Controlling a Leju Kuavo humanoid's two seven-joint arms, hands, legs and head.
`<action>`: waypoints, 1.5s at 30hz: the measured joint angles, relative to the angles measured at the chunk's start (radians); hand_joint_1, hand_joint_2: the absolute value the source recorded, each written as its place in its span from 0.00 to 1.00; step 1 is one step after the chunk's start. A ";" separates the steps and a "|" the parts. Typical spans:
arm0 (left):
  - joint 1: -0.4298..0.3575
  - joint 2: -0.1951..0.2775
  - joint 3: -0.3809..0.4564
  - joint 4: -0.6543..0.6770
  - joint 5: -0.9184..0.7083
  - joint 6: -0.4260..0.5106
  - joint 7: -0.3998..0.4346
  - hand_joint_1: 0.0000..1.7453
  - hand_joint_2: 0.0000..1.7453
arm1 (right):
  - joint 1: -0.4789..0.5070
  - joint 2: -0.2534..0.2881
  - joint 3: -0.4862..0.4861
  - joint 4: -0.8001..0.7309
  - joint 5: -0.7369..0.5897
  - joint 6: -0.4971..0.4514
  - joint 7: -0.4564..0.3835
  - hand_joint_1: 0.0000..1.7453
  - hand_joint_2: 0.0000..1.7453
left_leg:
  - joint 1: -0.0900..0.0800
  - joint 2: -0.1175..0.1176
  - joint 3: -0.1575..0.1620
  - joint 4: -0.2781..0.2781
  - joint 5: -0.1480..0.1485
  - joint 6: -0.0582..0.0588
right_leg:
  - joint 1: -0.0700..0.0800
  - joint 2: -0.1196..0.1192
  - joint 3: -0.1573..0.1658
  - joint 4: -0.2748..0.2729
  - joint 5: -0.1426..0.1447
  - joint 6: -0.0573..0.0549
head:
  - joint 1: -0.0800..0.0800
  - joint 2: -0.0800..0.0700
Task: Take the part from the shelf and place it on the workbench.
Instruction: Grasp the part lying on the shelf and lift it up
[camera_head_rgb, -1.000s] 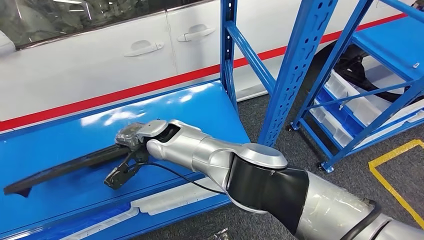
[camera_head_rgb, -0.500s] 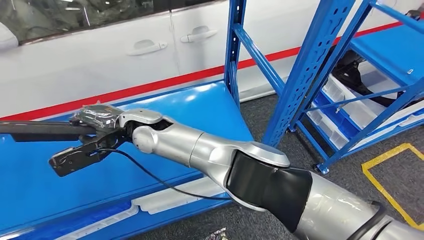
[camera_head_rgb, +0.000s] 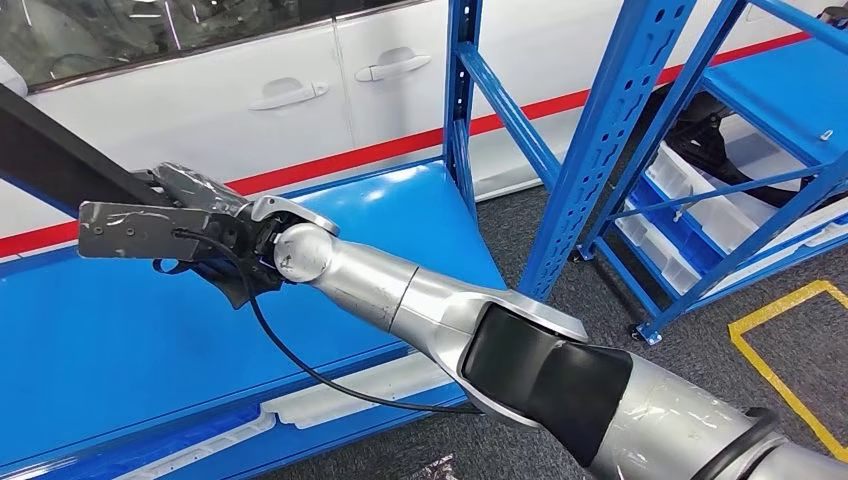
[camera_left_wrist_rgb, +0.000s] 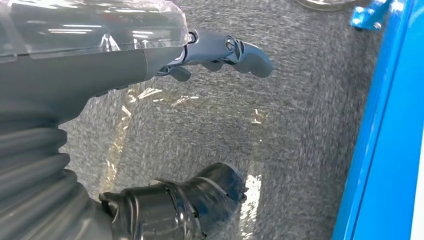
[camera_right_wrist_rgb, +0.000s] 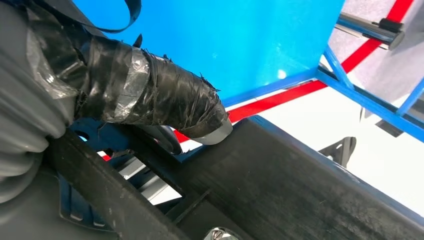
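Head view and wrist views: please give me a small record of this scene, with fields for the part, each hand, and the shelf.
part: long black part, lifted above the shelf, tilted
right hand: right hand grips the part; thumb presses on it
left hand: left hand holds nothing, over grey floor
shelf: blue shelf, bare below the part

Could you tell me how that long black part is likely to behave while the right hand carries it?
The black part looks stiff: it juts straight past the right hand without sagging. Held at one end, it will probably lever against the grip. The thumb only presses its smooth face, so it might slip.
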 joint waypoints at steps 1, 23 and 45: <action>0.000 -0.001 0.000 0.000 0.000 0.000 0.001 0.00 1.00 | 0.001 0.000 -0.004 -0.006 -0.006 0.000 0.000 1.00 1.00 | 0.003 0.000 -0.024 0.051 -0.028 -0.006 | -0.002 -0.001 0.002 -0.002 0.002 -0.003 | 0.000 0.000; -0.005 -0.014 0.016 0.002 0.006 0.010 0.024 0.00 1.00 | 0.064 -0.013 -0.031 -0.048 -0.471 -0.080 -0.035 1.00 1.00 | 0.004 0.004 -0.051 -0.055 0.110 0.036 | 0.000 -0.004 0.018 0.118 -0.113 0.036 | 0.004 0.000; -0.012 -0.019 0.023 0.003 -0.012 0.009 0.004 0.00 1.00 | 0.061 -0.019 -0.031 -0.073 -0.485 -0.068 -0.040 1.00 1.00 | -0.003 0.005 0.089 -0.083 0.009 0.034 | 0.002 -0.008 -0.066 -0.003 0.061 0.029 | 0.000 0.000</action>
